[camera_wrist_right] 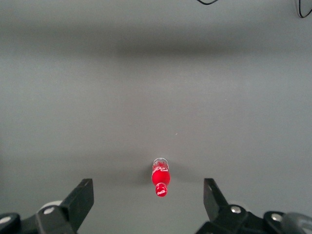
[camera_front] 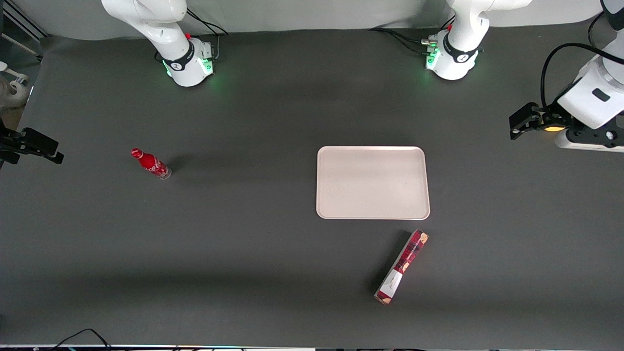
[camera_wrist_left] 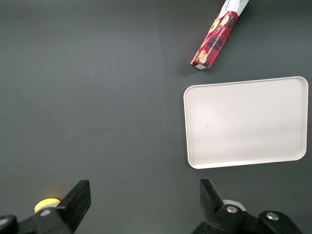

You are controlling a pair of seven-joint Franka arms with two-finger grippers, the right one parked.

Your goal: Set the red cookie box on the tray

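A flat, pale beige-pink rectangular tray [camera_front: 373, 183] with rounded corners and a low rim lies on the dark grey table [camera_front: 243, 243], roughly midway across it, and holds nothing. The long, narrow red cookie box [camera_front: 401, 266], a carton in dark red plaid with cookie pictures along its face, lies flat on the table nearer the front camera than the tray, just clear of the tray's near corner and not touching it. It lies at a slant: its plaid end points toward the tray and its white end toward the front camera. There is small print on the white section (too fine to read in any view). The wrist camera of the working arm shows the same pair, the carton [camera_wrist_left: 218, 38] apart from the tray [camera_wrist_left: 246, 122] by a narrow strip of table.

The left arm's gripper [camera_wrist_left: 144, 197] hangs high above bare table near the tray, at the working arm's end of the table. Its two black fingers [camera_wrist_left: 78, 197] stand wide apart, and nothing is between them.

Toward the parked arm's end of the table stands a small red soda bottle [camera_front: 151, 164] with a clear base, well apart from the tray and the carton. White script runs along its red body (it looks like a cola logo, though the letters cannot be made out).
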